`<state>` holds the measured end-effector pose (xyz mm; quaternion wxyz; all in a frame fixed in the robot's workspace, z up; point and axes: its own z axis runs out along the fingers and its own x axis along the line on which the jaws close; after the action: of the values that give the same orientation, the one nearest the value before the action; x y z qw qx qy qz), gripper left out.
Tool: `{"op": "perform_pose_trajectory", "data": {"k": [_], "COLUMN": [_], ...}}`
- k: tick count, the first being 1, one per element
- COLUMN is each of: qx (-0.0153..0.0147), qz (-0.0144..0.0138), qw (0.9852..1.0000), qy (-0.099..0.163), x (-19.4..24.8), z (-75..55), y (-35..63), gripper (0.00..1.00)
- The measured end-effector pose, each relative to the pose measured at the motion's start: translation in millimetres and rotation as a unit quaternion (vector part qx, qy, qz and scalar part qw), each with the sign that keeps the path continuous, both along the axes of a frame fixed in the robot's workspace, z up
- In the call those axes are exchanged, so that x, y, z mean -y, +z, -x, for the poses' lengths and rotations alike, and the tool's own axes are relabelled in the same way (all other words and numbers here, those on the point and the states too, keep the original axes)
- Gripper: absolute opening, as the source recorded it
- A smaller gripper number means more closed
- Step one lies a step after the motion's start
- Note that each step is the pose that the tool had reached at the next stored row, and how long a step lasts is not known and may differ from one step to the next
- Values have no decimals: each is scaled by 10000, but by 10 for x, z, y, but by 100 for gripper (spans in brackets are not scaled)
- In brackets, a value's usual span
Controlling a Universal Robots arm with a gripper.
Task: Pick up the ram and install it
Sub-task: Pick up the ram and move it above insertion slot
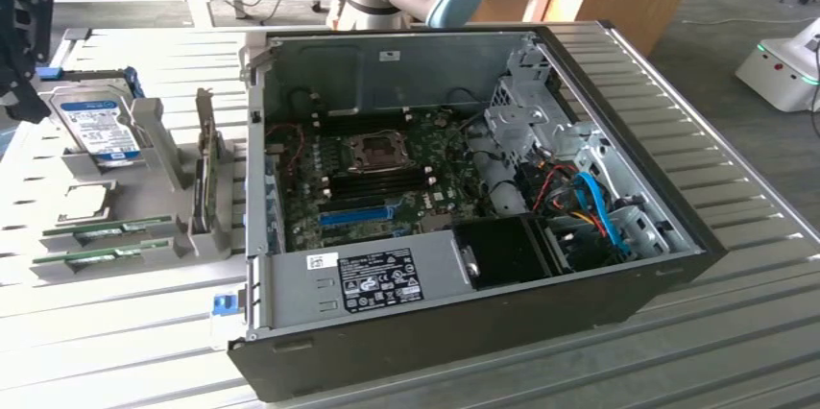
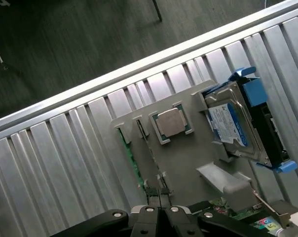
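Two ram sticks (image 1: 106,229) stand on edge in the grey holder (image 1: 164,150) on the counter (image 1: 115,351), beside the open computer case (image 1: 513,327). The gripper (image 2: 159,200) hangs over them, fingers pressed together and holding nothing. Going down like this, I think it could hit a stick's thin edge and bend it or jam it in its slot.

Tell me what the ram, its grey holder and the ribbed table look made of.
Ram: green circuit board, likely fibreglass laminate, matte.
Grey holder: probably plastic; uniform matte grey, moulded-looking ridges.
Table: metal, likely aluminium; pale, silvery ribbed slats with a soft sheen.
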<state>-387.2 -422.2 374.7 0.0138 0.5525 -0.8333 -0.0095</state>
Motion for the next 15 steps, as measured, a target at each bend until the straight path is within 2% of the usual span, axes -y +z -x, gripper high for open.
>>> {"op": "perform_pose_trajectory", "data": {"k": [4, 8, 12, 15], "qx": [0, 0, 0, 0], "qz": [1, 2, 6, 10], "qw": [9993, 9974, 9941, 9907], "qy": [365, 724, 1088, 1358], "x": [0, 0, 0, 0], "z": [0, 0, 0, 0], "y": [-1, -2, -3, -4], "gripper": [11, 11, 11, 11]}}
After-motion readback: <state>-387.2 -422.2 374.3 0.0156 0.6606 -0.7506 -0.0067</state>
